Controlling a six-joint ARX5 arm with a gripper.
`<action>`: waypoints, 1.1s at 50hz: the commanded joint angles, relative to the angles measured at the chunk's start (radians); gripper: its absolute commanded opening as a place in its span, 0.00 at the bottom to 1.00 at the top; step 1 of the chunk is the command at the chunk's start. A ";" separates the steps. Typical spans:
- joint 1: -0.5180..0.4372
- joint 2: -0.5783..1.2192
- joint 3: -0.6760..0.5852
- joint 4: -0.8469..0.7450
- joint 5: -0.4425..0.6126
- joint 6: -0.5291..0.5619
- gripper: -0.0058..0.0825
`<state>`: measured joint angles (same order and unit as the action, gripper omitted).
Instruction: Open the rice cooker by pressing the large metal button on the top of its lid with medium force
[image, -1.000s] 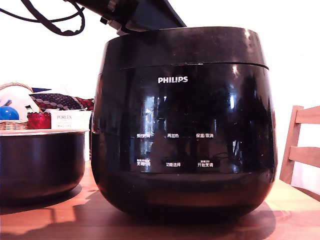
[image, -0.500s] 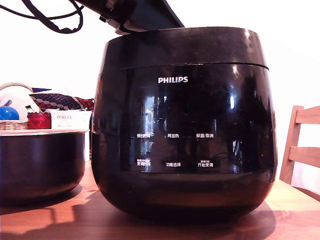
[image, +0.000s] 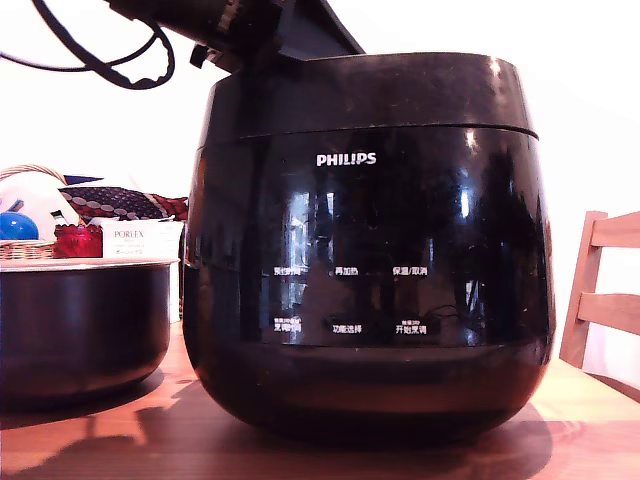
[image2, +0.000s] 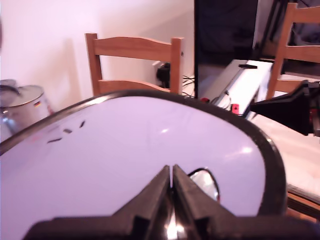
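Jaws (image2: 171, 175) pressed together, tips meeting with nothing held between them, poised low over the top of the lid (image2: 125, 160), which reads pale and glossy in the wrist view. Just beside the tips sits a shiny metal button (image2: 205, 182), partly hidden by one finger; contact between tips and button cannot be judged. In the exterior view the arm (image: 270, 25) shows above the lid's rear edge toward the exterior view's left, trailing a looped black cable (image: 110, 60). Lid closed on the rice cooker (image: 370, 250), seam line level. Cooker stands on the wooden counter (image: 580, 420). On the exterior view's left, a dark inner pot (image: 80, 320) near the cooker; behind it a basket (image: 25, 245). Wooden chair (image: 605, 290) at the exterior view's right.
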<state>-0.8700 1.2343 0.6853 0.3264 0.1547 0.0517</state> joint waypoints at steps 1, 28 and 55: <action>0.004 -0.011 -0.041 -0.002 -0.017 -0.010 0.04; 0.014 -0.190 -0.041 -0.041 -0.157 -0.033 0.04; 0.225 -0.381 -0.042 -0.197 -0.290 0.003 0.04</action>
<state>-0.6647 0.8688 0.6697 0.1307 -0.1314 0.0494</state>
